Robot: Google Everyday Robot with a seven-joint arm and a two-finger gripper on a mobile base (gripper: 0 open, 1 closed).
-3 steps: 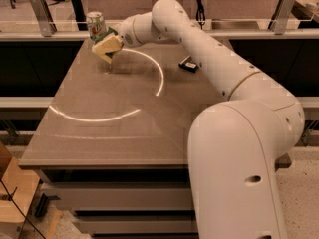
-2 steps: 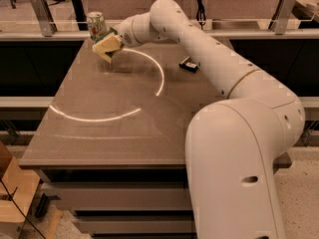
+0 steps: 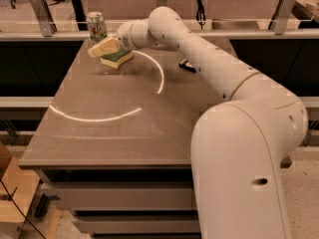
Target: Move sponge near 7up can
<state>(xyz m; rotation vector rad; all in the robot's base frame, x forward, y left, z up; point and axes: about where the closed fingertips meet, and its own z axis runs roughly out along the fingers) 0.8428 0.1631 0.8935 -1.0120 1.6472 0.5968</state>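
The sponge, dark green top on a pale yellow base, lies flat on the table at the back left. The 7up can stands upright just behind and to the left of it, about a hand's width away. My gripper, with pale yellow foam fingers, hovers right over the sponge's left end, between the sponge and the can. It looks open, and the sponge rests on the table under it.
A flat black packet lies on the table just to the left of the forearm. The grey table has a rail and a dark gap behind it. A wooden crate stands on the floor at the lower left.
The sponge, held up at the gripper before, now shows lying on the table under it. The gripper has barely moved.
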